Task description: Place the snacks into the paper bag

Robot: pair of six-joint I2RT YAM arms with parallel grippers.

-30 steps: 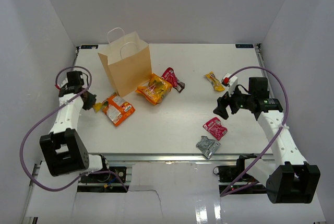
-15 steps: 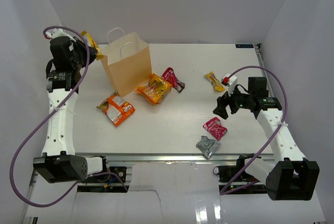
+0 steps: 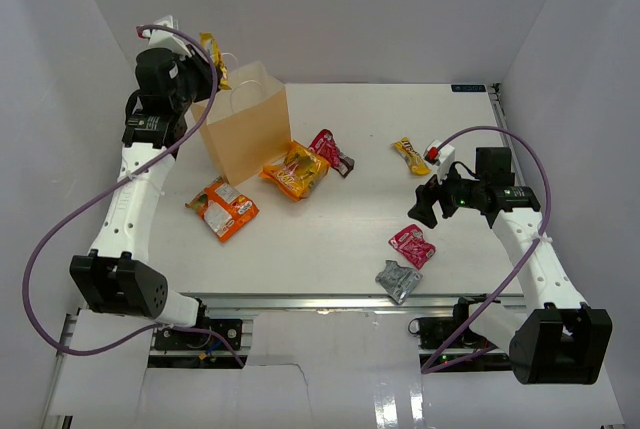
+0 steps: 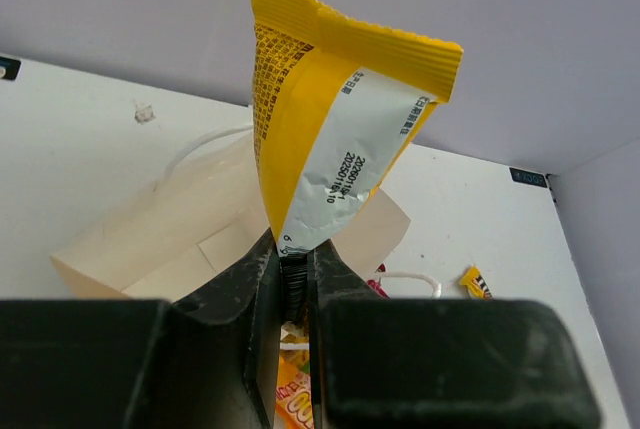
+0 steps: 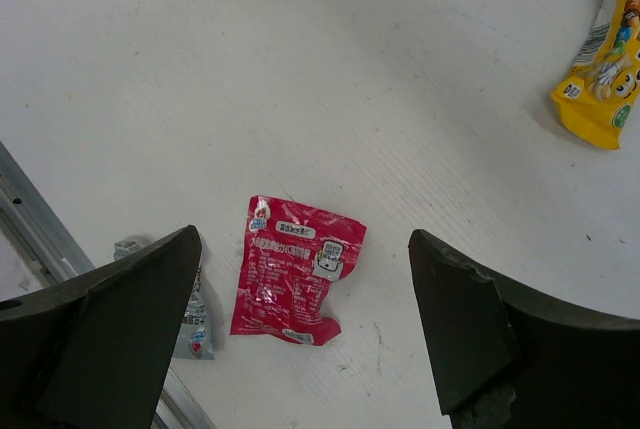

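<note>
From above, the left pincer [image 3: 203, 61] pinches a yellow packet [image 3: 212, 51] high up, the paper bag [image 3: 248, 139] mouth just beside at 4 o'clock; six snacks [image 3: 296, 171] lie on the tabletop [image 3: 340, 239]: two orange, two red-pink, one yellow, one silver; left wrist: packet upright, long axis vertical; right wrist: the right pincer [image 5: 305, 327] gapes wide, empty, over a red-pink packet [image 5: 295, 279].
</note>
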